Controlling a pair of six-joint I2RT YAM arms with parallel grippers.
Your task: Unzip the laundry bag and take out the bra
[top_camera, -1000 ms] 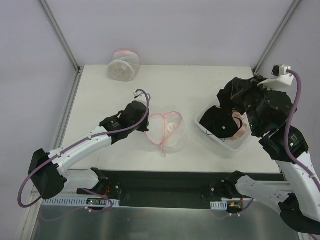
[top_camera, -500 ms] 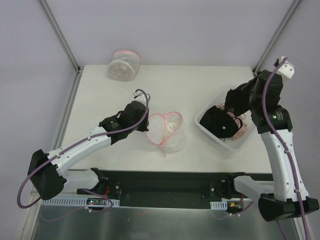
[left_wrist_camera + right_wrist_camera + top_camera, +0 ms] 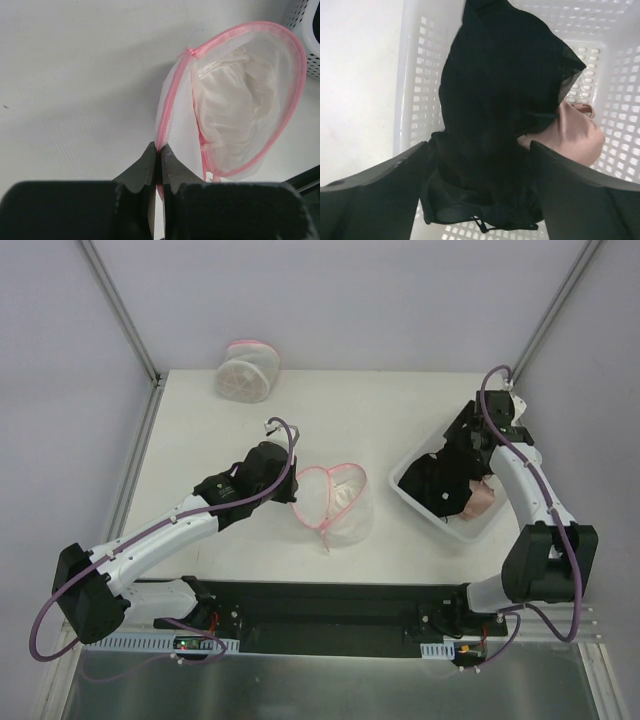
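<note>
The laundry bag (image 3: 350, 520), floppy white mesh with a pink zipper rim, lies at the table's middle with its mouth gaping. Inside it shows the pale bra (image 3: 345, 496), seen in the left wrist view as crumpled whitish cups (image 3: 232, 107) within the bag (image 3: 180, 130). My left gripper (image 3: 296, 490) is at the bag's left edge, shut on the pink rim (image 3: 160, 150). My right gripper (image 3: 468, 448) hangs over the white basket, jaws wide open (image 3: 479, 146), with a black garment (image 3: 500, 90) lying below and between the fingers.
The white perforated basket (image 3: 478, 532) stands at the right and holds the black garment (image 3: 440, 488) and a beige-pink bra (image 3: 482, 498). A drum-shaped mesh bag with a pink rim (image 3: 247, 370) lies at the back left corner.
My right arm has swung out and down over the basket, and its jaws have gone from shut to wide open. The left arm and the bag have not moved.
</note>
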